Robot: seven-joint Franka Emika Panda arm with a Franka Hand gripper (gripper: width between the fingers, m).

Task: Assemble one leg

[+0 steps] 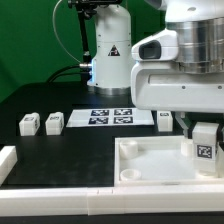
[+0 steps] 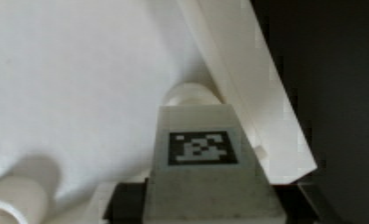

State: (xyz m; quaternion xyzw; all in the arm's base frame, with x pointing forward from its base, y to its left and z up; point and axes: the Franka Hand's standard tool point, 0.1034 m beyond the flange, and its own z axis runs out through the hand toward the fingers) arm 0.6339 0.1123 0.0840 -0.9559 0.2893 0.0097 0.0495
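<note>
My gripper point(image 1: 205, 133) is shut on one white leg point(image 1: 205, 146), held upright with its black-and-white tag facing out, over the right corner of the large white tray-like part point(image 1: 135, 172). In the wrist view the leg point(image 2: 204, 148) fills the space between the dark fingers point(image 2: 131, 202), with the tray's rim wall point(image 2: 252, 80) right beside it and a round socket point(image 2: 14, 196) off to one side. Three other legs lie on the black table: two at the exterior view's left point(image 1: 28, 124) point(image 1: 54, 123) and one behind the tray point(image 1: 164, 120).
The marker board point(image 1: 112, 117) lies at the back middle of the table, in front of the robot base point(image 1: 110, 55). A white rail point(image 1: 7, 162) stands at the left edge and another runs along the front edge point(image 1: 70, 204).
</note>
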